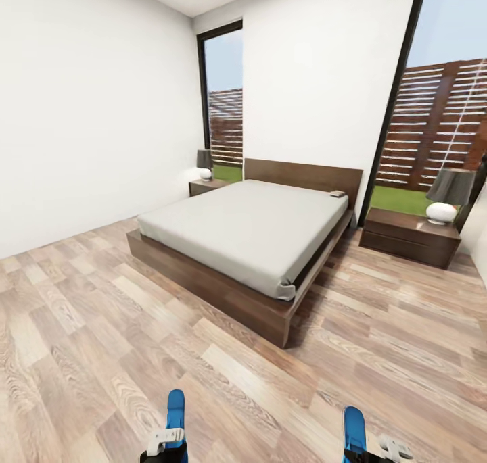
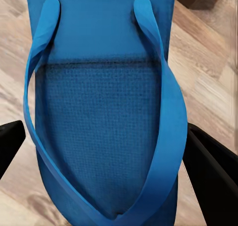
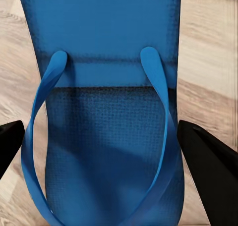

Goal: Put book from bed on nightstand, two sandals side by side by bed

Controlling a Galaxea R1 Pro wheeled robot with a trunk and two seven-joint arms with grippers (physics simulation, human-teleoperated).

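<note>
Book point(image 1: 337, 193) lies on bed point(image 1: 250, 230) near headboard, not yet on either nightstand point(image 1: 408, 236). Left gripper point(image 1: 167, 441) closed on 1 blue sandal point(image 2: 106, 112); right gripper point(image 1: 365, 444) closed on other sandal point(image 3: 106, 117). Both sandals held above floor point(image 1: 88, 341), well short of bed. Placing and book move remain.

Bright blue sandals point(image 2: 106, 137), pale grey mattress point(image 1: 250, 226), dark brown bed frame point(image 1: 223, 294).

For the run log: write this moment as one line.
left gripper: shut on left sandal | right gripper: shut on right sandal | book: on bed near headboard | nightstand: ahead
</note>
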